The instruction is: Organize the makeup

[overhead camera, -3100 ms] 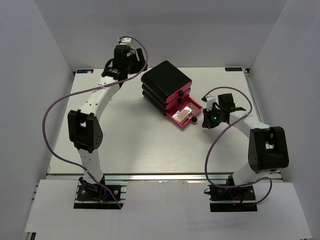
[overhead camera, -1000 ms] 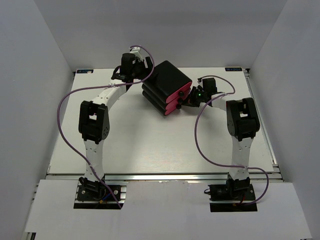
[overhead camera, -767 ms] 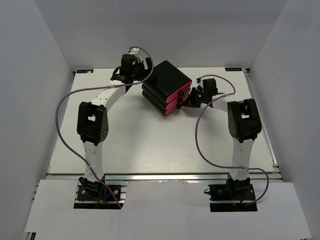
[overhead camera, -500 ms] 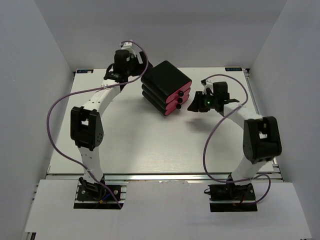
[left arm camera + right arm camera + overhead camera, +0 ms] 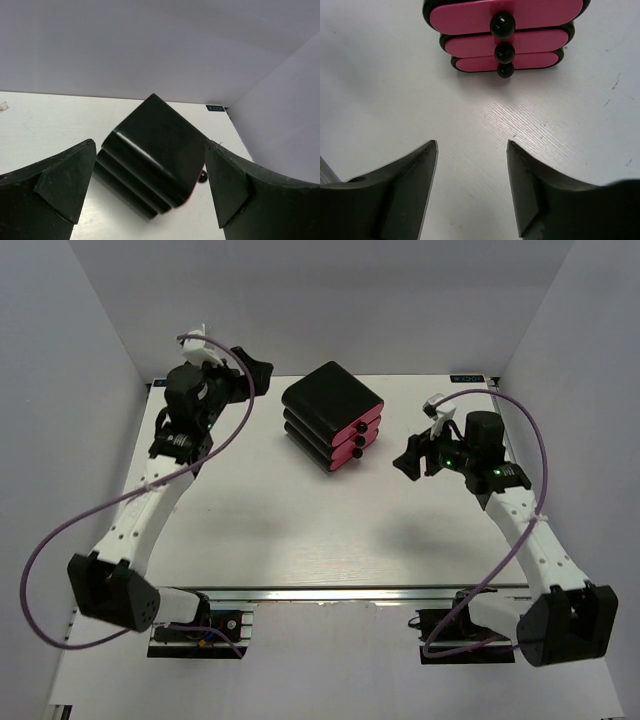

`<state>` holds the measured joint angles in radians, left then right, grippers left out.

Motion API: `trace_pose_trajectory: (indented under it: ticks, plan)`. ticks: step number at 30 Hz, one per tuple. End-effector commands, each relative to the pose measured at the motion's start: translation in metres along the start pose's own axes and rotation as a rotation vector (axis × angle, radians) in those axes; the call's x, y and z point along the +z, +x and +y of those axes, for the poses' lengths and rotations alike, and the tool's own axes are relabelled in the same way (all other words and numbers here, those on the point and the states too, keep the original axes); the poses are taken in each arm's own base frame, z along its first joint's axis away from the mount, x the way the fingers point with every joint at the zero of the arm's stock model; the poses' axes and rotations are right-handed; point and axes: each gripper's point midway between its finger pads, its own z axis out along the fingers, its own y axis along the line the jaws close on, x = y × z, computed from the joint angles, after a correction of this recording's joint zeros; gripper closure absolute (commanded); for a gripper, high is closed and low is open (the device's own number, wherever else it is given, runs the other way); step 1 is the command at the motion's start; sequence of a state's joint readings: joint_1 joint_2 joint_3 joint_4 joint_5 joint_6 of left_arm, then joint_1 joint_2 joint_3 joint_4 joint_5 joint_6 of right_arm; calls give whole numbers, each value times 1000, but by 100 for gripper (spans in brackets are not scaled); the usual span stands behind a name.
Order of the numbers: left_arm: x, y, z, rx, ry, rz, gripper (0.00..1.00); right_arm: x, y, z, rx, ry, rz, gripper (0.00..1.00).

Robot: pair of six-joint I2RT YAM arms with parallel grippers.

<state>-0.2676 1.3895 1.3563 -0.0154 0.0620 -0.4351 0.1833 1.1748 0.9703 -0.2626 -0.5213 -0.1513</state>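
No makeup shows in any view. The black three-drawer box [image 5: 333, 412] stands at the back middle of the table, with all three pink fronts [image 5: 465, 15] pushed in. My left gripper [image 5: 252, 369] hangs open in the air to the left of the box, and its view looks at the box's black rear [image 5: 150, 165] between wide-spread jaws [image 5: 150, 145]. My right gripper [image 5: 405, 462] is open to the right of the box, a short way from the drawer knobs [image 5: 502, 22]. Only bare table lies between its fingers [image 5: 472, 142].
The white table [image 5: 300, 530] is walled by grey panels at the back and on both sides. Purple cables loop off both arms. The arm bases sit at the near edge.
The drawer that stood open three seconds ago is shut. My right gripper has opened and risen. My left arm has swung left, away from the box.
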Motion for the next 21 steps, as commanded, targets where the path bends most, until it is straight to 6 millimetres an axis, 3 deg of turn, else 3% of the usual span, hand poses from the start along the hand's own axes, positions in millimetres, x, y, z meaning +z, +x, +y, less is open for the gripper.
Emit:
trace_pose_trajectory:
  ticks: [1, 2, 3, 6, 7, 13, 21]
  plan:
    - [-35, -6, -7, -12, 14, -30, 2, -24, -13, 1, -46, 67, -29, 21]
    - [-50, -13, -11, -11, 27, -49, 2, -29, -17, 0, -48, 90, -41, 12]
    - [-55, -3, -8, -12, 21, -29, 2, -33, -21, -1, -51, 112, -53, 11]
    - [-80, 1, -15, -16, 53, -18, 2, -45, -30, -9, -54, 190, -63, 11]
    - [-85, 12, -12, -26, 56, 5, 2, -48, -29, -10, -36, 206, -48, 11]
    - [-124, 36, -10, -61, 80, 15, 2, -63, -42, -18, 9, 296, -50, 11]
    - [-144, 54, -10, -57, 107, 54, 2, -76, -55, -18, 8, 338, -94, 11]
